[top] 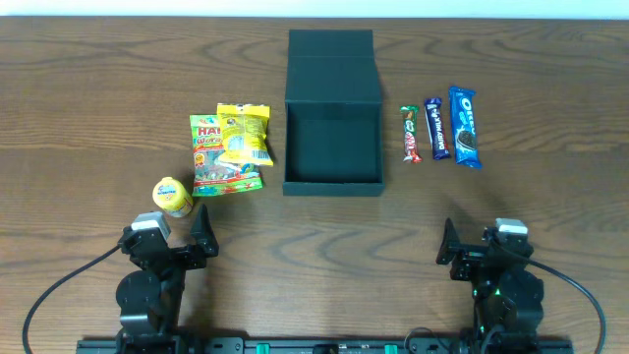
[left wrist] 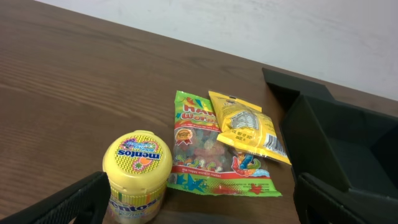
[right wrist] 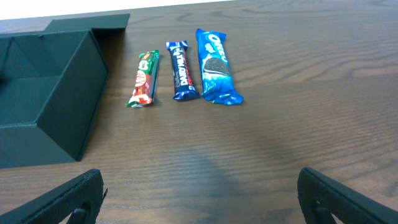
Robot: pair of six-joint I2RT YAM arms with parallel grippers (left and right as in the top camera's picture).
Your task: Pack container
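Observation:
The dark teal container [top: 332, 182] stands open at the table's middle, its flap lid [top: 331, 49] lying back behind it; it looks empty. It also shows in the left wrist view [left wrist: 348, 149] and the right wrist view [right wrist: 43, 118]. Left of it lie a green Haribo bag [top: 214, 157], a yellow bag [top: 244, 133] and a yellow Mentos tub [top: 172, 196]. Right of it lie a red-green bar [top: 410, 134], a dark blue bar [top: 436, 127] and a blue Oreo pack [top: 465, 126]. My left gripper [left wrist: 205, 205] is open, the Mentos tub [left wrist: 137, 174] just ahead inside its left finger. My right gripper [right wrist: 199, 199] is open and empty.
Both arms sit at the near table edge, left [top: 152, 265] and right [top: 496, 265]. Bare wooden tabletop [top: 324, 246] lies between them and the container.

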